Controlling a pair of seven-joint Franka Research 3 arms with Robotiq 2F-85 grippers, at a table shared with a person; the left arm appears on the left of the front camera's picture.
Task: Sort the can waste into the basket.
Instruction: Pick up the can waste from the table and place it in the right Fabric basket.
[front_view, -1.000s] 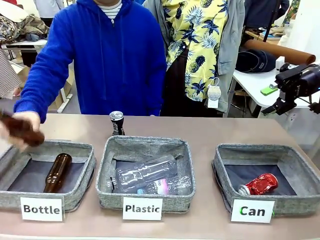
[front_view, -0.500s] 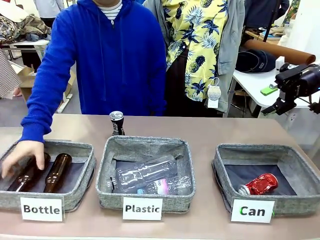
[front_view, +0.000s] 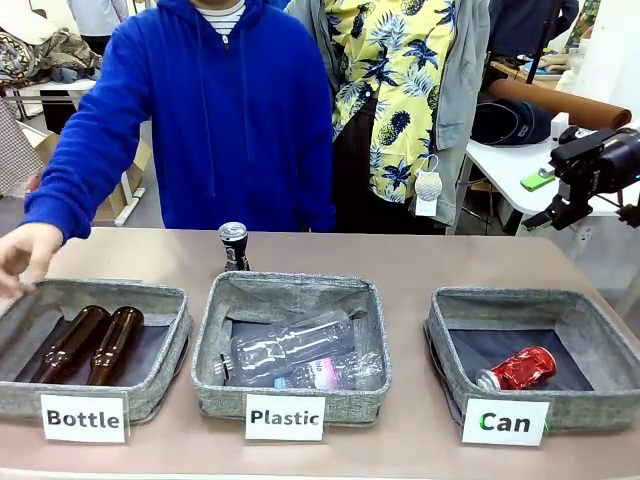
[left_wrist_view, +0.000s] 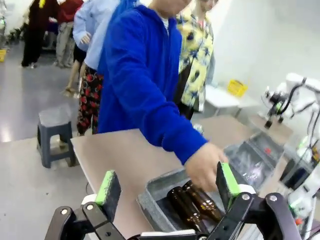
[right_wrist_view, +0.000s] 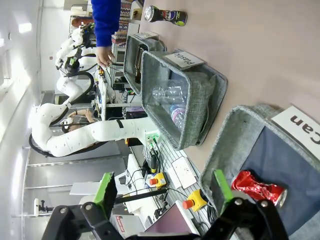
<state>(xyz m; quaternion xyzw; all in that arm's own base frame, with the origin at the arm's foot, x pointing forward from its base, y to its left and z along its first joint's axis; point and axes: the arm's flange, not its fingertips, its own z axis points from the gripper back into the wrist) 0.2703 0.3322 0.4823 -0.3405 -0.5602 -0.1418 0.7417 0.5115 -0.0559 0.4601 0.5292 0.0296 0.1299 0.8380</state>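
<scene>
The crushed red can (front_view: 520, 368) is lying on its side inside the "Can" basket (front_view: 590, 408), which is sitting at the worktop's (front_view: 420, 260) front right corner. The slim black can (front_view: 234, 245) is standing upright toward the far edge, just behind the "Plastic" basket (front_view: 360, 405) but not touching it. The person's hand (front_view: 25, 255) is hovering above the "Bottle" basket (front_view: 160, 390), where two brown bottles (front_view: 115, 340) are lying. The left hand (left_wrist_view: 167, 186) and right hand (right_wrist_view: 162, 191) are hanging wide open, gripping nothing.

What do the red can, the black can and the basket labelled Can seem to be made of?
Red can: thin metal, glossy red, judging by its crumpled, glinting skin. Black can: likely metal too, dark printed body with a shiny silver top. Basket: grey felt-like fabric, matt and soft-edged, with a darker lining.
</scene>
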